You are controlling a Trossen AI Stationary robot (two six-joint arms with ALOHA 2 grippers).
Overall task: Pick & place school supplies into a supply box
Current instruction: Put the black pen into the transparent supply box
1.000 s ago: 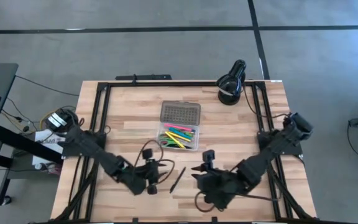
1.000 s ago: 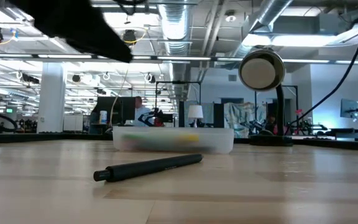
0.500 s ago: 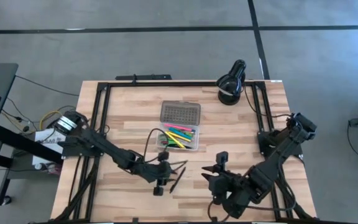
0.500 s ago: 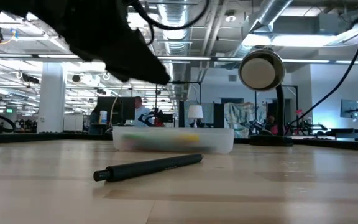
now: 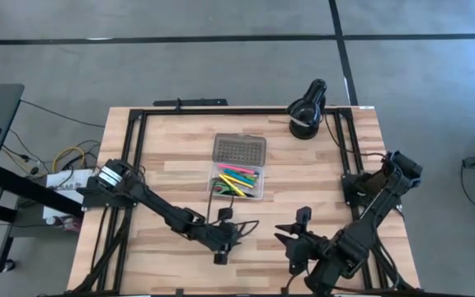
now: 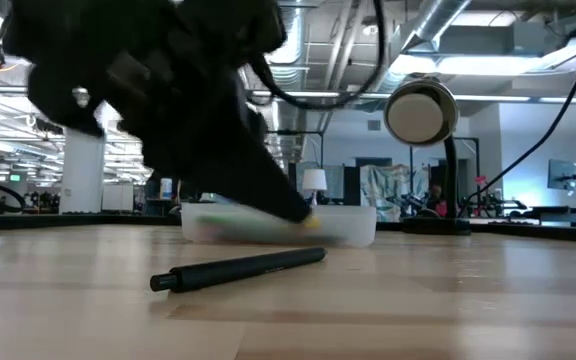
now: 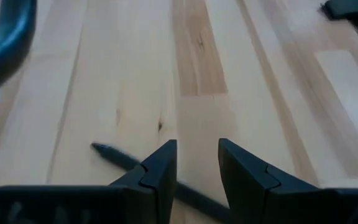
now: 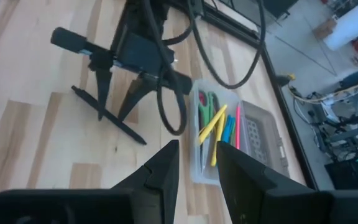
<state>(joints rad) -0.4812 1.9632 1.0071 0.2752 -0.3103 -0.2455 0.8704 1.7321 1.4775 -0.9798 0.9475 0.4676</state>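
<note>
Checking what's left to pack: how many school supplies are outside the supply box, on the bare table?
1: a black pen on the table in front of the supply box, under the left gripper. Anything hidden beneath the arms wouldn't show.

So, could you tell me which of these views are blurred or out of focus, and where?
Low view: the left pincer and its arm are a dark motion-blurred mass up close, while the black pen is sharp and the supply box behind looks soft. Left wrist view: the pen and the blue-green curved thing at the edge are blurred. High view: evenly lit, crisp.
</note>
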